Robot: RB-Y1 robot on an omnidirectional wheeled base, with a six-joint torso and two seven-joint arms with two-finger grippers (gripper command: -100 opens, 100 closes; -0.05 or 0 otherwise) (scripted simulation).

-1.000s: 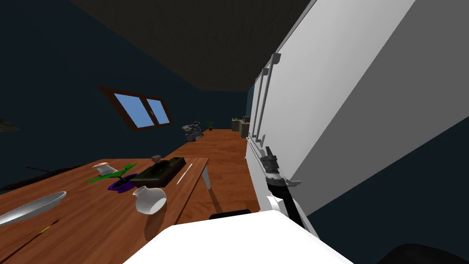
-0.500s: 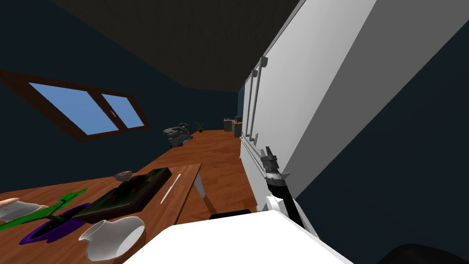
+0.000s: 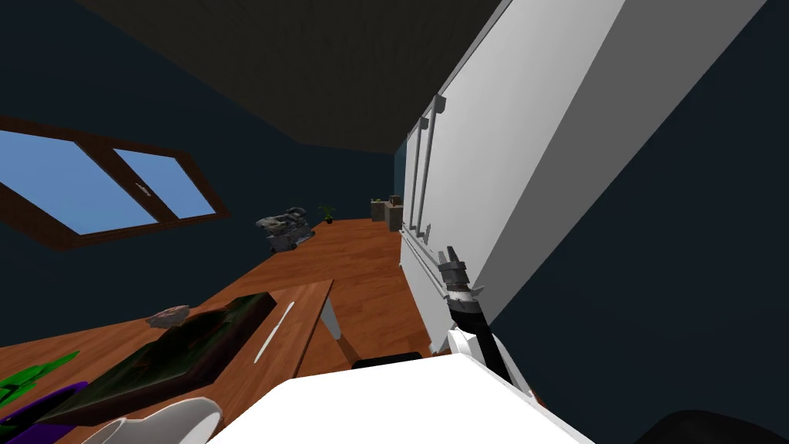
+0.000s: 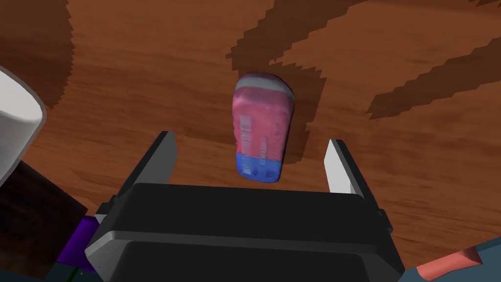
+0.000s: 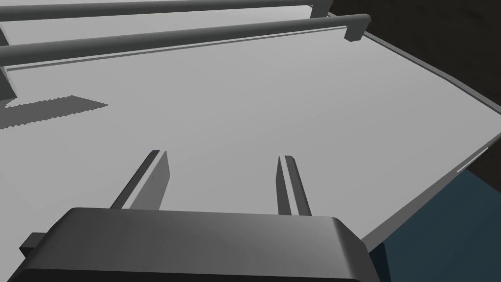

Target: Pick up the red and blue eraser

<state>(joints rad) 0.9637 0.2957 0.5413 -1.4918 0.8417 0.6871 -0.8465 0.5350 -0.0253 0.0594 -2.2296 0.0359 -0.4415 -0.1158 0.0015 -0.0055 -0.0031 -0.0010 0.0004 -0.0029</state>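
The eraser (image 4: 261, 129) lies on a brown wooden surface (image 4: 147, 73); its body is pink-red, with a blue end nearest my hand and a pale grey far end. My left gripper (image 4: 250, 156) hangs over it, open. Its two fingers stand on either side of the blue end, apart from it. My right gripper (image 3: 449, 256) is raised beside the tall white cabinet (image 3: 508, 169). It is open with nothing between its fingers (image 5: 156, 171), which face the cabinet's flat grey door (image 5: 244, 98).
A wooden table (image 3: 300, 316) at the left carries a dark flat slab (image 3: 177, 347), a grey stone (image 3: 168, 315), a white vase (image 3: 154, 424) and a purple dish with green leaves (image 3: 31, 385). The cabinet's bar handles (image 3: 428, 162) stand out near my right arm. Wooden floor runs ahead.
My head camera has swung right: the table and its things slid toward the lower left and the window grew larger. The right arm keeps its place by the cabinet.
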